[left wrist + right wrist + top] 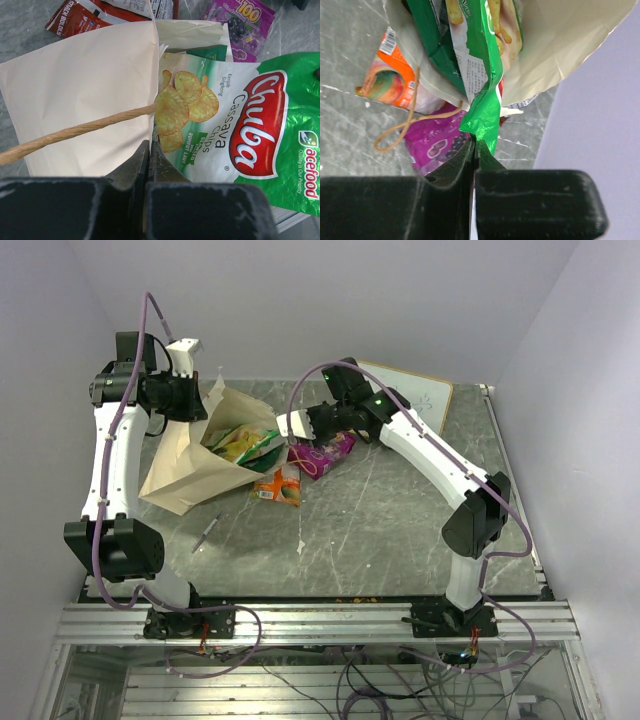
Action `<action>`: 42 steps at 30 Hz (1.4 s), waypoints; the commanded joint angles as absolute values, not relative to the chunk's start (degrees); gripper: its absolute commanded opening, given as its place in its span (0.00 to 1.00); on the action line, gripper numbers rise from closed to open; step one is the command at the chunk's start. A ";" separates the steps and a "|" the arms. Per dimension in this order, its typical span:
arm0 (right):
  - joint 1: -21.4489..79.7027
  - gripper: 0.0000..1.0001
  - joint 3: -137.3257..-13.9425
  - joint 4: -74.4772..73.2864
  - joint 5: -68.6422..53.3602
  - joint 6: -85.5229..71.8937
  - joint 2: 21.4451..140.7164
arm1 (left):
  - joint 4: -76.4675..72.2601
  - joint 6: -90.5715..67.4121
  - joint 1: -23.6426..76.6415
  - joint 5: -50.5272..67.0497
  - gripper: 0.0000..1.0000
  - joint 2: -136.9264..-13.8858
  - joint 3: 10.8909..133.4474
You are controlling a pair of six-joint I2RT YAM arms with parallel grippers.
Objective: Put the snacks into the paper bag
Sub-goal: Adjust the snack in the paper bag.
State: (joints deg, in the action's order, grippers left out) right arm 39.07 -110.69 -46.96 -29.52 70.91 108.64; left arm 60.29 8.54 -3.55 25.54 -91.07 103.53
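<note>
At the left wrist, green Chuba packet (280,165) (label illegible overhead)

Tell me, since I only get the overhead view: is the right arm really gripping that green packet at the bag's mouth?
Observer: Yes. Its wrist camera shows the right jaws shut on the green packet at its crimped edge, with the other end in the paper bag.
Operator: And the left arm?
Observer: The left jaws are shut on the bag's paper rim, right beside a cord handle.
Operator: What snack is it?
Observer: The left wrist view shows the label: "Chuba Cassava Chips".
</note>
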 commanded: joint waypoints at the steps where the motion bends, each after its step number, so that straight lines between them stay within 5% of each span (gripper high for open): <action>1: 38.76 0.00 -112.59 -44.72 -26.68 79.89 109.90 | 58.72 8.70 -3.93 25.65 0.07 -89.84 104.07; 20: 38.76 0.02 -101.13 -33.21 -5.68 87.04 105.45 | 58.47 8.54 -3.90 25.76 0.07 -90.20 104.31; 35: 37.32 0.31 -97.65 -31.67 -7.31 67.80 100.64 | 58.37 8.35 -3.87 26.43 0.07 -89.76 104.03; 42: 32.59 0.44 -89.93 -26.95 -8.44 41.89 91.11 | 57.94 7.89 -3.92 26.80 0.07 -89.61 103.90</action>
State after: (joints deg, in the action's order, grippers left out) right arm 35.18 -92.40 -30.87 -7.51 61.10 96.29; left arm 60.25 8.51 -3.55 25.56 -91.07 103.53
